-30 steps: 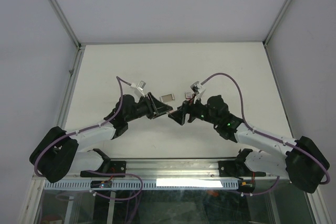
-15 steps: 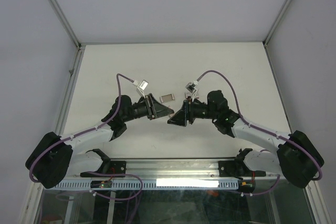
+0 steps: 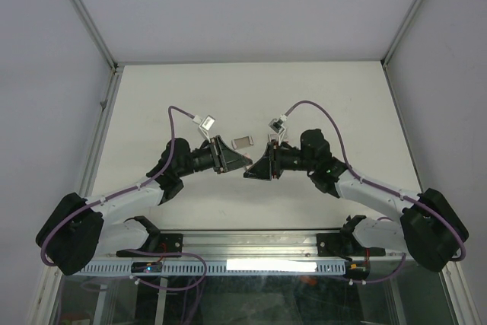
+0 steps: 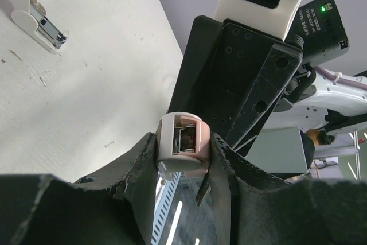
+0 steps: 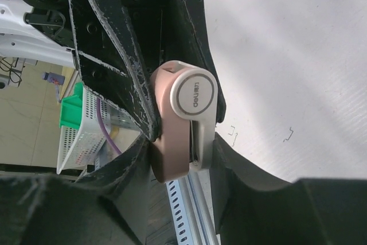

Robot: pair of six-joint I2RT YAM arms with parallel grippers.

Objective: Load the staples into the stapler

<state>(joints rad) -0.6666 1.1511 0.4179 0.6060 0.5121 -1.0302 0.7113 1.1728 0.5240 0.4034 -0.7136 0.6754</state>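
The pink stapler hangs above the counter at mid-frame in the overhead view, pinched from both ends. The left claw is closed on its sides at the rear end, by the round white cap. The right claw is closed on the other end. The grey tray of the staples lies on the counter just above the two claws in the overhead view; no strip can be made out in it.

The step looks like opening the stapler. One claw should anchor the body while the other draws its end straight along the stapler's length, without twisting. The grip should be firm, but not so hard that it squeezes the channel shut.
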